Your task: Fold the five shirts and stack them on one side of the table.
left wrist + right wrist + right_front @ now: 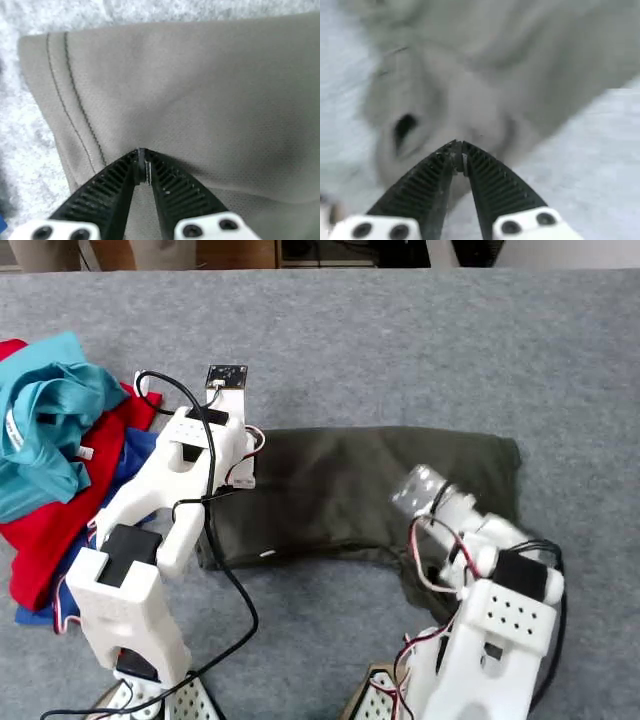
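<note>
The left gripper (141,161), its jaws pressed together with nothing visibly pinched, sits over the stitched hem of an olive shirt (200,100) spread across the middle of the grey table (420,330). The right gripper (459,154), likewise closed, hangs above a rumpled part of the same shirt toward the table's near right. A heap of a teal shirt (45,415), a red shirt (45,530) and a blue shirt (137,452) lies at the table's left edge.
</note>
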`<state>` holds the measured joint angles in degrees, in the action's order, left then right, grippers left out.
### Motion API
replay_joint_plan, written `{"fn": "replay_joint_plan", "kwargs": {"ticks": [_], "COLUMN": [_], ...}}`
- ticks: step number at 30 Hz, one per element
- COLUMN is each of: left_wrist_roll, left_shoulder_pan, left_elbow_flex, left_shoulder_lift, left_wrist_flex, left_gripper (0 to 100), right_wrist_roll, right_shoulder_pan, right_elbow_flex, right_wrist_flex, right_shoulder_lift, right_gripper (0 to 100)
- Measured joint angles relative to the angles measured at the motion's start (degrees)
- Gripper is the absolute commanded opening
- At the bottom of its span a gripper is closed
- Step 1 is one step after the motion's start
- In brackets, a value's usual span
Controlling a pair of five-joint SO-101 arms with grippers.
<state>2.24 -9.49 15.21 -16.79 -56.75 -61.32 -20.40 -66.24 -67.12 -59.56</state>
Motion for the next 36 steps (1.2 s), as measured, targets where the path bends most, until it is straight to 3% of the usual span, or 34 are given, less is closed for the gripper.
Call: {"fn": "replay_joint_plan", "kwargs": {"ticks": [5, 10, 17, 25, 32, 36], "left_wrist_roll": [-0.2, -0.2, -0.2, 0.0, 0.0, 0.0], "left_shoulder_pan": [0.0, 0.0, 0.4, 5.7, 9.0, 9.1], "left_elbow_flex": [-2.0, -4.6, -5.4, -5.3, -7.8, -10.2], "left_shoulder_lift": [-0.1, 0.6, 2.1, -2.7, -4.8, -4.9], "left_wrist_flex": [-4.7, -11.5, -9.1, -1.8, 0.0, -3.7], "left_gripper": [2, 2, 2, 2, 2, 2], "right_wrist_roll": [6.9, 13.0, 19.3, 20.5, 25.2, 25.4], "right_shoulder_pan": [0.0, -0.1, -1.4, -1.5, -5.3, -7.5], "right_elbow_flex": [10.1, 23.6, 46.8, 63.3, 76.4, 84.0], "right_wrist_flex": [5.2, 8.4, 8.6, 9.0, 6.5, 0.2], "right_shoulder_lift": [5.3, 21.3, 52.0, 79.7, 92.3, 92.6], "right_gripper": [0.3, 0.2, 0.2, 0.2, 0.2, 0.2]}}
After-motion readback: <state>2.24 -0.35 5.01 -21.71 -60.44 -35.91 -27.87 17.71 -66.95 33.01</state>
